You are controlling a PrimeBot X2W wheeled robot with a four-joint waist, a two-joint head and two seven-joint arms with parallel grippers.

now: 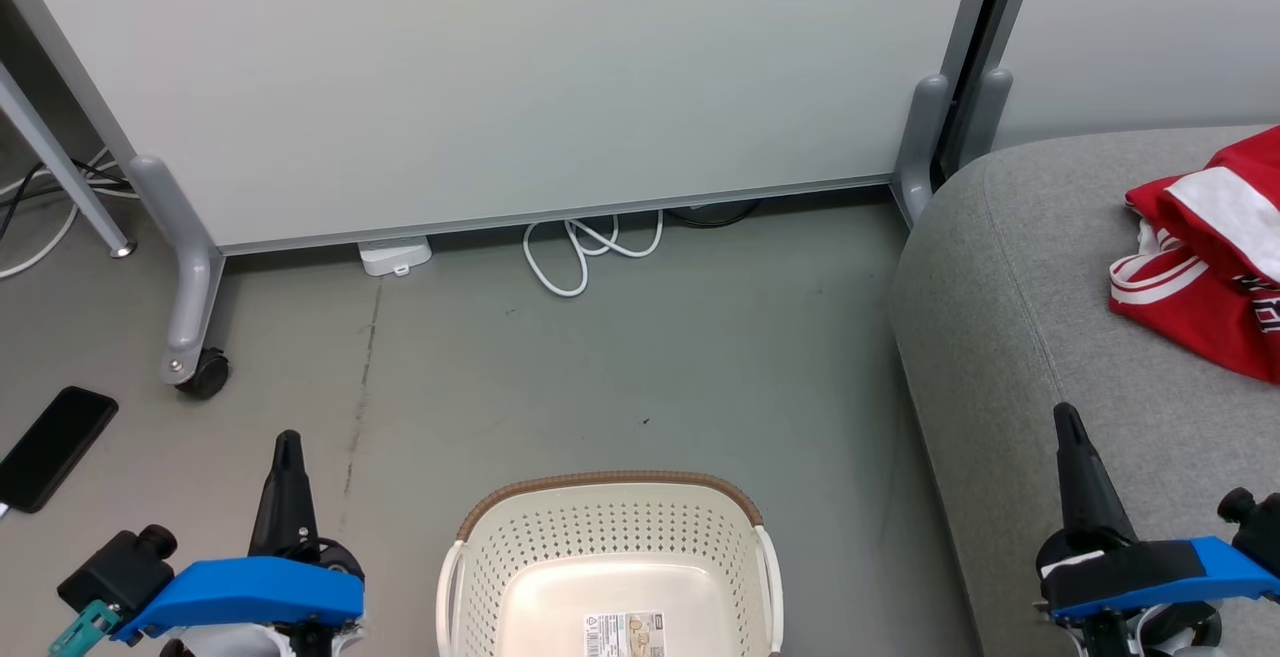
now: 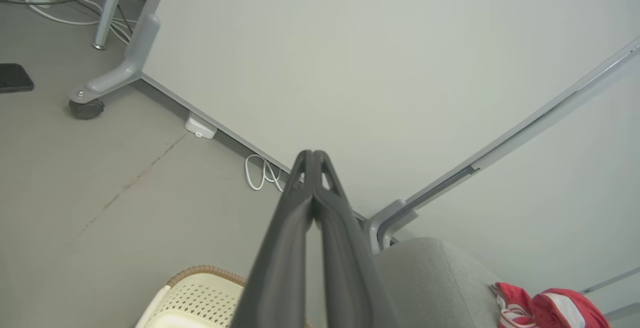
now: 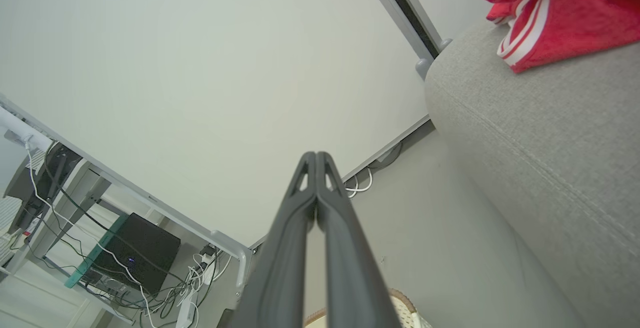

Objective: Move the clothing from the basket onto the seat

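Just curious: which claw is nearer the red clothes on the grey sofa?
Right. The right claw is by the grey fabric sofa holding the red clothes; the left claw is to the left of the cream plastic basket.

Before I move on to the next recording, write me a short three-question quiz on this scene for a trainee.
1. Fill in, open or shut: the left tool and the right tool are both ____.
2. True or false: the red garments with white stripes lie inside the cream perforated plastic basket.
3. Choose one: the garments rest on A) the basket's rim, B) the large grey fabric sofa, C) the right tool.

Key: 1 shut; 2 false; 3 B.
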